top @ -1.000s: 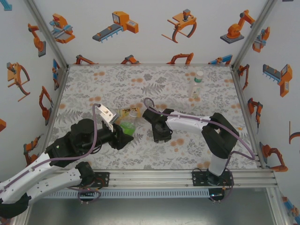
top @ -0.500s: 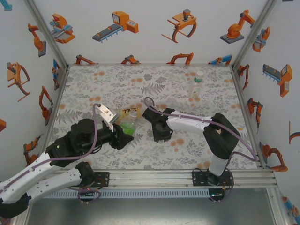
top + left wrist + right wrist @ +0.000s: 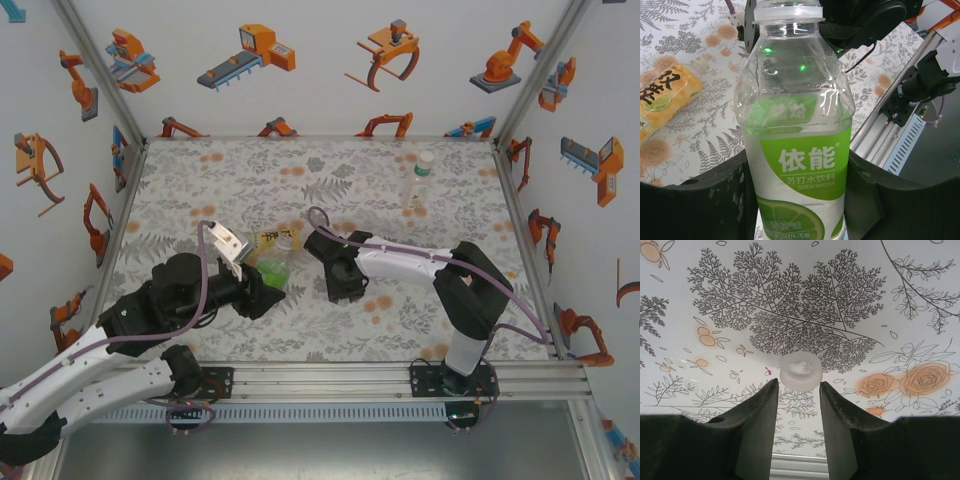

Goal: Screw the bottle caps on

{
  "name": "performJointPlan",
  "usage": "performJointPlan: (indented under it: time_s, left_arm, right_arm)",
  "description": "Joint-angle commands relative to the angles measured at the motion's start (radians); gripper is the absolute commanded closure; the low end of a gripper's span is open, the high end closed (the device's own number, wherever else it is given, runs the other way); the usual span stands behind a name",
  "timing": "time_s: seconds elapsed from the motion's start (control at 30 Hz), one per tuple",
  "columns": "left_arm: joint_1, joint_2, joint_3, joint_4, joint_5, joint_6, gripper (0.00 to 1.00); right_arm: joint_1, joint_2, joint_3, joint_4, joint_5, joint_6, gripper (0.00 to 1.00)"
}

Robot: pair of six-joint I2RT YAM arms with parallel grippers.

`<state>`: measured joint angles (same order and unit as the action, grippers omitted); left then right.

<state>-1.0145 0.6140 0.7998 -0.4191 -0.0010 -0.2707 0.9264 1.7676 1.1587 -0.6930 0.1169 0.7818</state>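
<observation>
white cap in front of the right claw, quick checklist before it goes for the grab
1. Cap lined up with right claw: ok. It lies on the table, centred just ahead of the fingertips.
2. Right claw open: ok. Jaws apart, nothing between them.
3. Gap wider than cap: cannot tell. They look about equal.
4. Cap's open side down: cannot tell.
5. Bottle gripped by left claw: ok. It sits between the fingers.
6. Bottle neck bare: ok. No cap on it.
</observation>
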Motion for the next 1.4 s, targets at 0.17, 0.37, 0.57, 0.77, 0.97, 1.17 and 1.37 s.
performJointPlan:
  time_s: [0.17, 0.37, 0.57, 0.77, 0.97, 1.17, 1.37]
  left_arm:
    - [0.003, -0.002, 0.003, 0.014, -0.008, -0.017, 0.96]
    - [0.003, -0.001, 0.001, 0.014, -0.010, -0.018, 0.96]
    - [0.002, 0.008, 0.004, 0.017, -0.009, -0.018, 0.96]
    - [0.002, 0.017, 0.007, 0.020, -0.008, -0.016, 0.96]
    - [0.002, 0.022, 0.007, 0.025, -0.003, -0.016, 0.96]
    - [0.002, 0.024, 0.010, 0.023, -0.004, -0.016, 0.96]
    - [0.002, 0.022, 0.010, 0.020, -0.003, -0.018, 0.96]
  right_arm:
    - [0.006, 0.013, 0.002, 0.012, -0.013, -0.004, 0.61]
    - [0.005, 0.019, -0.003, 0.010, -0.010, -0.004, 0.60]
    - [0.006, 0.013, -0.002, 0.005, -0.004, -0.004, 0.60]
    - [0.005, 0.000, -0.005, 0.002, 0.011, -0.004, 0.60]
    - [0.002, 0.007, -0.021, 0.017, 0.006, -0.005, 0.60]
    - [-0.001, 0.015, -0.038, 0.042, -0.012, -0.001, 0.60]
    - [-0.006, 0.020, -0.063, 0.072, -0.028, 0.003, 0.60]
